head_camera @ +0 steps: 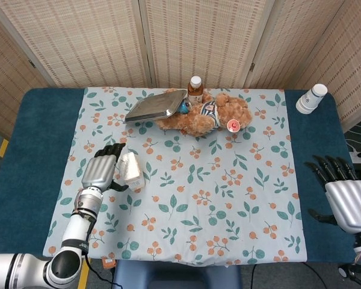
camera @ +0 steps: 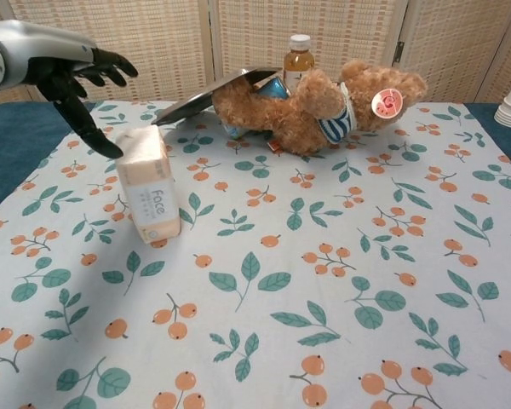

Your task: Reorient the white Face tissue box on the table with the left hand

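A staged robot test room: woven folding screens [head_camera: 186, 36] back a table [head_camera: 42, 150] draped in leaf-print cloth [head_camera: 228, 198], scattered with household props.

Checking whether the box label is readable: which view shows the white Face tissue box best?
The chest view: the tissue box stands upright, its "Face" print readable. The head view shows only its top, partly hidden by the left hand.

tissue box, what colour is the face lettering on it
Dark lettering on the white tissue box, with a pale top; clearest in the chest view.
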